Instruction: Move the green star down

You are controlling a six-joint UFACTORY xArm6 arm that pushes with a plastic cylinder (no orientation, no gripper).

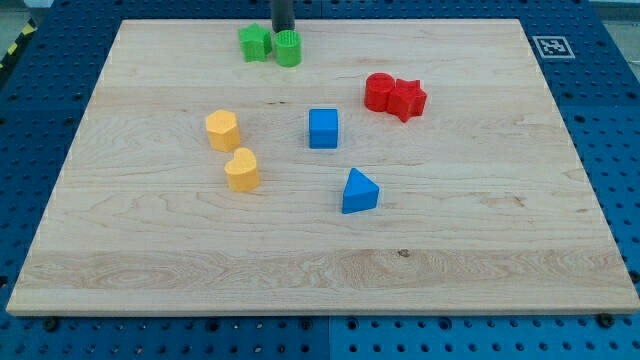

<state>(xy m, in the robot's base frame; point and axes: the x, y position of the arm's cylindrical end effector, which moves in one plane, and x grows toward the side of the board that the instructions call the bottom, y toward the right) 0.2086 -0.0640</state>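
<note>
The green star [255, 43] lies near the board's top edge, left of centre. A green cylinder [288, 48] touches its right side. My rod comes down from the view's top, and my tip [283, 32] stands just behind the two green blocks, above the gap between them and close to the cylinder's top edge.
A red cylinder [379, 92] and a red star [407, 98] touch at upper right. A blue cube [323, 128] sits mid-board and a blue triangle [360, 191] below it. Two orange blocks [222, 130] [242, 169] lie at the left. A marker tag [552, 46] is at the board's top right corner.
</note>
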